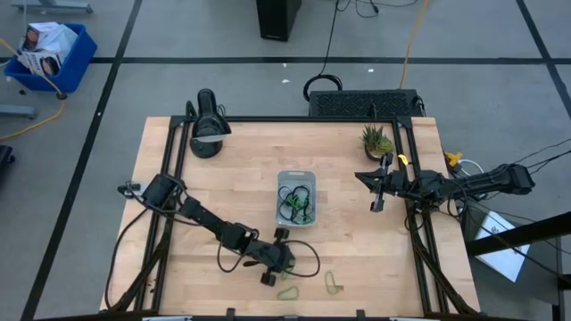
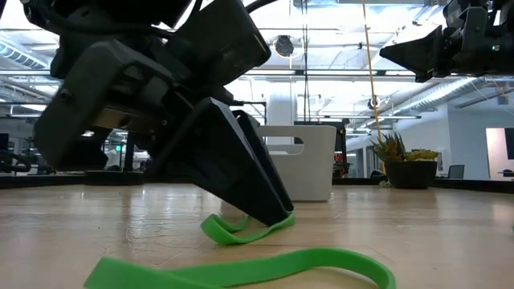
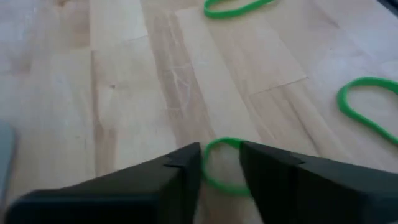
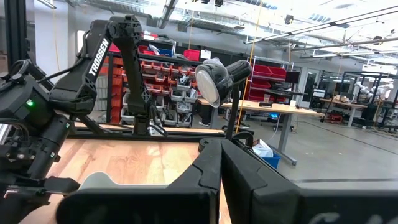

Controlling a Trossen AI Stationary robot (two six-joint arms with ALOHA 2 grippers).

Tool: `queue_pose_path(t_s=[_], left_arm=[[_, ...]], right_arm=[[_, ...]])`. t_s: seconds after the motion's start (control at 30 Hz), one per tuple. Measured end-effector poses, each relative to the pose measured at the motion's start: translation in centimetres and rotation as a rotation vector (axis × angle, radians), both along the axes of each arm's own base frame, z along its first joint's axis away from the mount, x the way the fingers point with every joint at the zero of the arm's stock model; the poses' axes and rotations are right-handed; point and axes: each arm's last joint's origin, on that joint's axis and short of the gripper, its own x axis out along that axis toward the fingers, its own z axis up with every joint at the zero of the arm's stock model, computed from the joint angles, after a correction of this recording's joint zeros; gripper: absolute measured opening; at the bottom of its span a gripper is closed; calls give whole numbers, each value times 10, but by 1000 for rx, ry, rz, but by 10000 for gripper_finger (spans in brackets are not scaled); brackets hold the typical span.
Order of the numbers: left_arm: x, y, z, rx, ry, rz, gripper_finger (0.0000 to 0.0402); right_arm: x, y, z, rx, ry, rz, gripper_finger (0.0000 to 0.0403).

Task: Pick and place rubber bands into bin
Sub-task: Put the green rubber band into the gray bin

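Observation:
My left gripper [image 1: 291, 261] is down at the table near its front edge, slanting downward, fingers a little apart. The rounded end of a small green rubber band [image 3: 219, 163] lies between them; the same green band [image 2: 241, 233] shows in the low view. Two more green bands [image 1: 287, 292] [image 1: 333, 283] lie flat on the wood nearby. The bin [image 1: 296, 198] sits mid-table on its base, with dark and green bands inside. My right gripper [image 1: 376, 191] hangs shut and empty above the table's right side. My left gripper has its fingertips [image 2: 271, 215] down on the table, slanting from above, with the band's rounded end [image 3: 214, 147] between them. The band's sides reach both fingers' inner faces. It lies flat on the wood; whether it is pinched I cannot tell.
A small potted plant [image 1: 376, 139] stands at the back right and a black lamp [image 1: 207, 125] at the back left. Bare wood lies between the bin and the left gripper. A blue crate [image 1: 53, 55] sits on the floor beyond the table.

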Motion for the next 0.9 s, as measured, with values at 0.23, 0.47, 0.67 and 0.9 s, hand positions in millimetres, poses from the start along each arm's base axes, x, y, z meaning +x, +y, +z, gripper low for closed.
queue_pose_path(t_s=[0.23,0.47,0.67,0.9], left_arm=[[-1,0,-1,-14,12,-18,13],[-1,-4,12,30,-68,-58,5],[-12,-13,63,137,-222,-64,3],[-41,-16,112,263,-261,-18,2]], right_arm=[[0,0,0,0,0,0,4],[0,0,0,0,0,0,4],[0,0,0,0,0,0,4],[0,0,0,0,3,0,4]])
